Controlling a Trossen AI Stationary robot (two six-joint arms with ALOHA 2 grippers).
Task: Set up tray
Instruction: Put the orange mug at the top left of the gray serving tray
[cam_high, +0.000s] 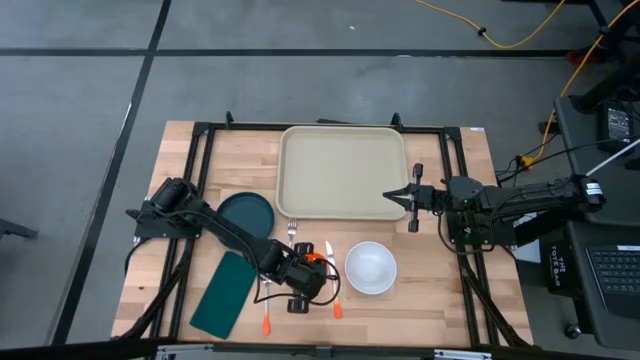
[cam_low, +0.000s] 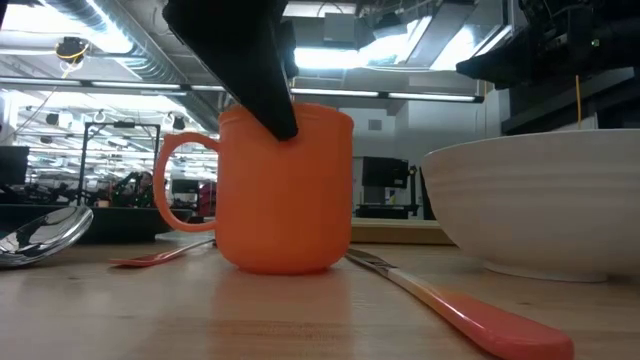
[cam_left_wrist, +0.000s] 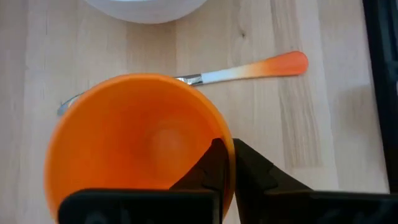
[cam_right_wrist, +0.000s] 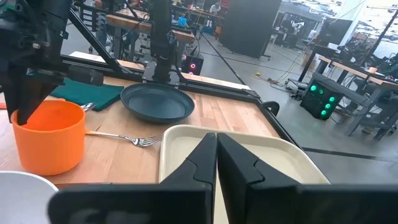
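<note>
we are looking at a wooden bench (cam_high: 450, 290) standing on a grey floor, with a workshop showing behind it in the low view. the tray (cam_high: 343, 172) is lying at the far middle of the bench, with nothing on it. nearer to us than the tray, a white bowl (cam_high: 370, 267) is sitting right of centre, and an orange mug (cam_high: 314, 262) is standing upright just left of it. we are seeing the left pincer (cam_left_wrist: 227, 163) pinching the mug's rim, one finger inside the cup and one outside, on the side facing the front edge. the mug's base is resting on the wood in the low view. a fork (cam_high: 292, 232) is lying between the mug and the tray. a utensil with an orange handle (cam_left_wrist: 249, 70) is lying between mug and bowl, and another orange handle (cam_high: 267, 321) is showing near the front edge. a dark plate (cam_high: 246, 211) is sitting left of the tray's near corner, and a green napkin (cam_high: 224, 294) is lying at a slant nearer the front. the right pincer (cam_high: 392, 196) is hovering over the tray's near right edge, its fingers pressed together.
</note>
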